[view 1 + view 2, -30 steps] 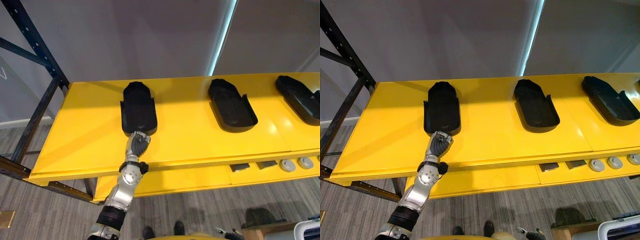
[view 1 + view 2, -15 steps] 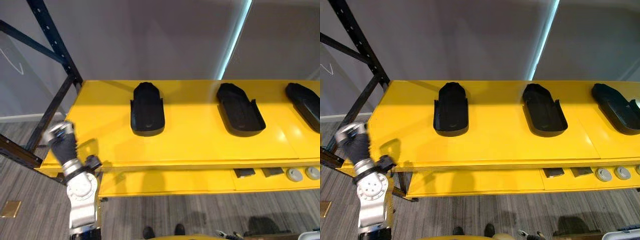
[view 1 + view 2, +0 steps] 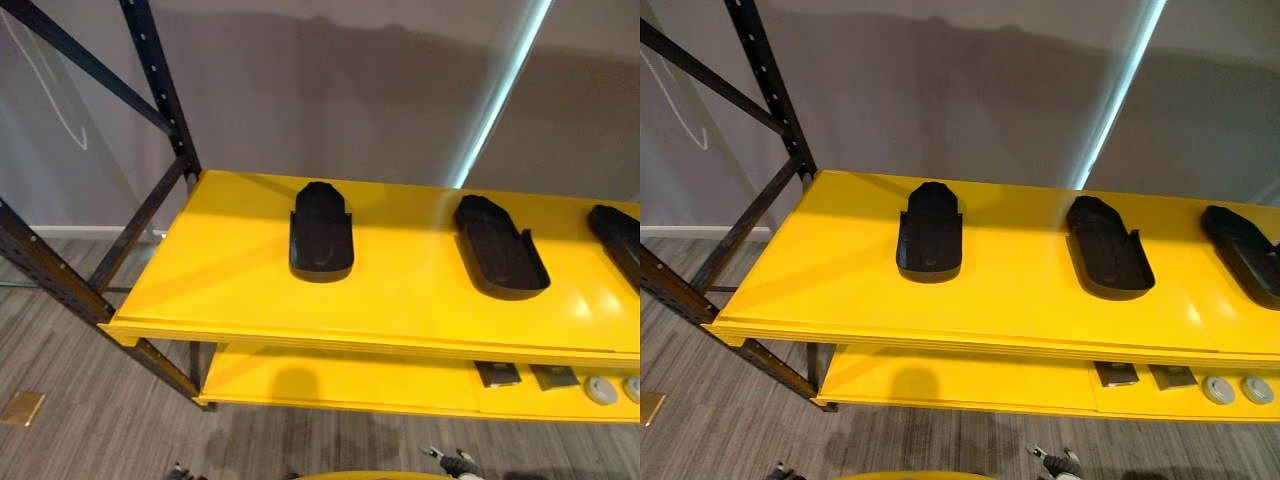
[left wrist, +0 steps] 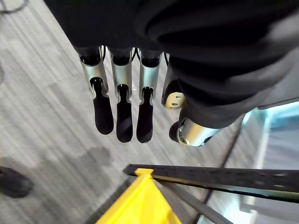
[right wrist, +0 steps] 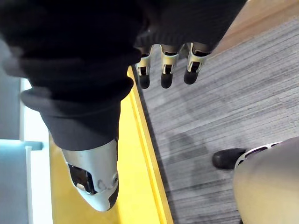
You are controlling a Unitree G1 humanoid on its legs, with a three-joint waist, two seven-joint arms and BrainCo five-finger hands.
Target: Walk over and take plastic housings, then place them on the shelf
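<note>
Lying spaced along the yellow shelf, three plastic housings, left robot hand and right robot hand straight-fingered, empty

Head pair: above shelf front, facing down, mid range; both share its top. L wrist cam: close past left hand, down at shelf corner. R wrist cam: close past right hand, along shelf edge.

Black plastic housings are showing a matt finish; the smooth yellow shelf is gleaming glossily; dark metal uprights are looking dull; the grey floor is showing streaked grain.
</note>
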